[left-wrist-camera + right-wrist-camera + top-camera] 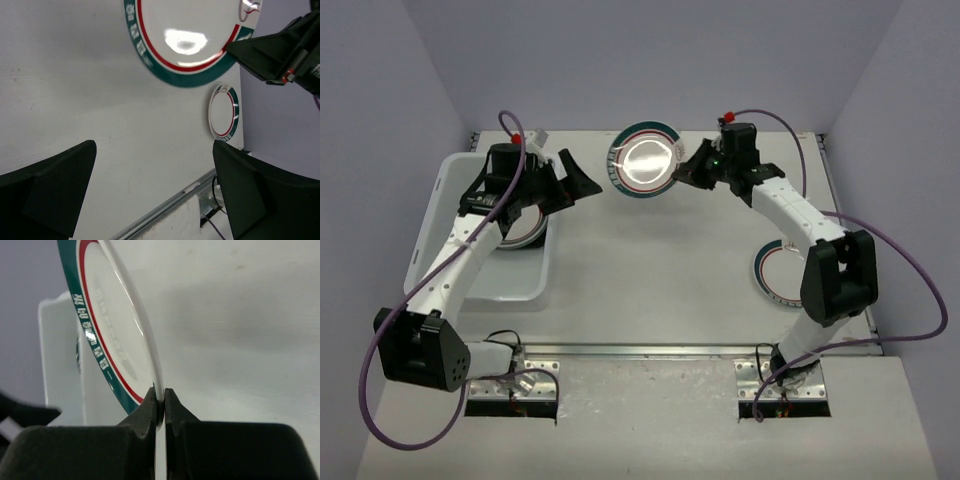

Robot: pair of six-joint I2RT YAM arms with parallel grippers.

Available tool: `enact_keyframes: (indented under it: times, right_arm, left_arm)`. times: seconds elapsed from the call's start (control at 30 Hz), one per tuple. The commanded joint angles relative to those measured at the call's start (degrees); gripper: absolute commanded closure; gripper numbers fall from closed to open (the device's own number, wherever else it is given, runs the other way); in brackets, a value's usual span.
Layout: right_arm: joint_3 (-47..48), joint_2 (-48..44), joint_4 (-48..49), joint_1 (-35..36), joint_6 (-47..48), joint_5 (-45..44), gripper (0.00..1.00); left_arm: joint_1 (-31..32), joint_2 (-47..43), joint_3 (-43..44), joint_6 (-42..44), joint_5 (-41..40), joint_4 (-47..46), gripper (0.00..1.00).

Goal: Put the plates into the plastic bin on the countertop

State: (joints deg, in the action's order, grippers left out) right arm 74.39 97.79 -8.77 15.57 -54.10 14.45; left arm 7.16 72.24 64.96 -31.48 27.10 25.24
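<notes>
The right tool (159,401) is shut tight on the very edge of a round white plate with a teal and red ring (645,160). It holds the plate over the far side of the flat white desk (660,280), near the far corner of the see-through white plastic bin (432,215). The left tool (575,183) is wide open with nothing in it, and it reaches past the bin's edge toward that plate. The right tool has only a thin bite on the rim, so I think the plate could slip, swing and fall if the arm moves fast. It could also bump the bin wall or the left tool, which is close. A second ringed plate (770,272) lies on the desk by the right arm, half hidden under it. Another plate (527,232) sits in the bin, mostly covered by the left arm, so I cannot tell if more lie below it.
</notes>
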Motion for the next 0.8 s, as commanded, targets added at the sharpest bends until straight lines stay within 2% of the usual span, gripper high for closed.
enact_keyframes:
  times: [0.0,0.1,0.13,0.2,0.23,0.27,0.3,0.43,0.47,0.5,0.57,0.63,0.7,0.77]
  right_arm:
    - [8.0,-4.3,-15.2,4.1,15.4,16.9,1.0]
    - [7.5,-6.9,-12.8,4.8,14.4,27.4,1.0]
    - [7.2,-7.8,-12.1,5.0,14.4,28.6,1.0]
    - [7.4,-8.6,-11.7,5.1,14.4,30.2,1.0]
    - [7.9,-8.4,-12.1,5.1,14.6,31.1,1.0]
    - [8.1,-8.3,-12.4,5.2,14.8,31.9,1.0]
    - [8.1,-8.1,-12.5,5.2,14.6,32.3,1.0]
    - [6.6,-8.0,-10.9,5.2,12.6,33.6,1.0]
    - [6.2,-8.0,-10.5,5.1,12.2,33.4,0.79]
    - [5.7,-8.0,-10.2,5.1,11.7,33.2,0.5]
    - [5.6,-8.3,-12.7,4.7,11.9,28.8,0.04]
    - [4.4,-9.0,-15.5,3.2,12.0,24.1,0.01]
    - [2.3,-10.8,-17.4,1.3,11.6,19.0,0.01]
    - [-1.9,-12.4,-17.6,0.1,11.3,17.8,0.01]
  left_arm:
    - [0.4,3.6,3.8,5.4,8.6,-5.8,0.0]
    - [0.4,4.1,3.2,7.7,7.8,-5.0,0.08]
    - [0.4,3.9,2.5,7.9,7.5,-4.7,0.19]
    - [0.4,3.2,1.1,8.0,7.3,-4.7,0.53]
    - [0.4,2.6,0.5,7.7,7.3,-5.2,0.75]
    - [0.4,1.9,-0.1,7.5,7.2,-5.5,0.92]
    - [0.4,1.2,-0.4,7.4,7.2,-5.7,1.0]
    - [0.3,-1.2,-0.5,6.3,3.9,-5.6,1.0]
    - [0.2,-2.0,-0.5,5.6,2.2,-5.2,1.0]
    - [0.2,-2.8,-0.4,4.6,0.1,-4.6,1.0]
    - [-1.2,-4.0,0.3,2.4,-5.9,-3.0,1.0]
    - [-4.1,-5.5,0.3,-2.9,-11.4,0.5,1.0]
    - [-13.1,-8.6,-1.3,-8.5,-16.6,4.2,1.0]
    - [-21.5,-12.0,-4.6,-10.8,-17.4,5.3,1.0]
